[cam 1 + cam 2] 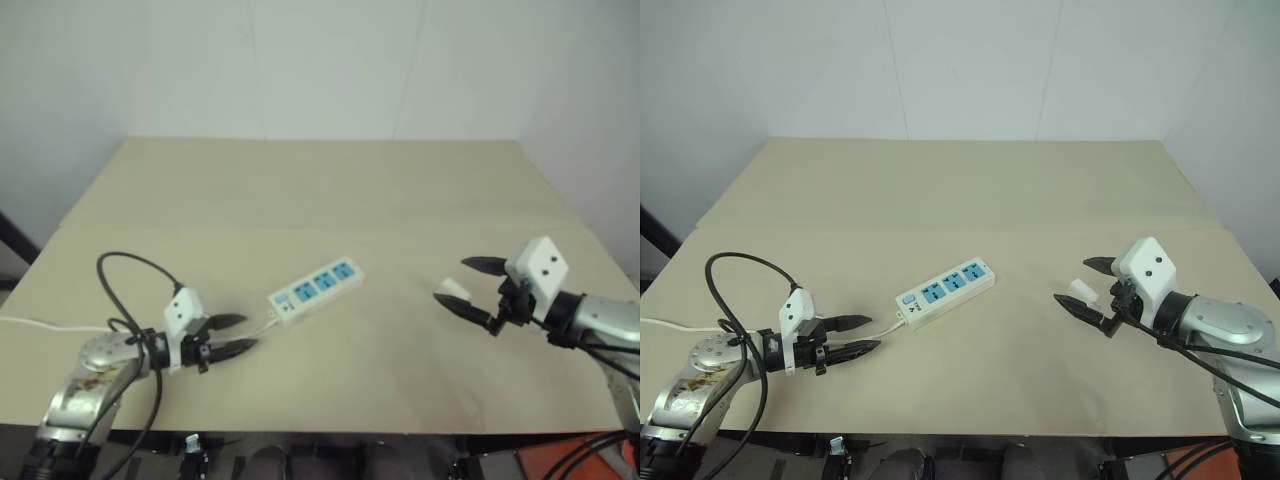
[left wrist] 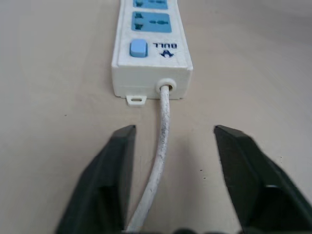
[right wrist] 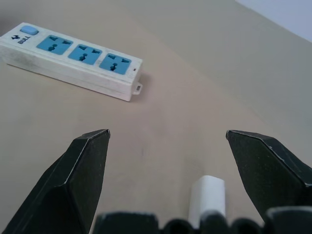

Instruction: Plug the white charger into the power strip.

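The small plain white plastic charger block [image 1: 1083, 292] lies on the tan table [image 1: 970, 190], well to the right of the long flat white power strip [image 1: 945, 292] with its three blue socket faces, and nothing is plugged into the strip yet. The right gripper [image 1: 1084, 285] hovers well above the charger with its two black fingers spread wide, not yet around the block and neither visibly touching it; in the right wrist view the charger [image 3: 207, 197] shows low between the open jaws, but lies well below them. The step in hand looks to be the pickup of the charger. To do it well, the jaws should close squarely on two opposite flat faces, leaving the pronged end free and pointing away from the fingers so it can meet a socket; which way the prongs face now I cannot tell. The left gripper [image 1: 862, 335] is moving just off the strip's switch end, its jaws also parted and straddling the thin white cord [image 2: 163, 131] without pinching it. A good next use for that hand, in my judgement, is to steady the strip's end so it does not slide when the charger is pressed in.
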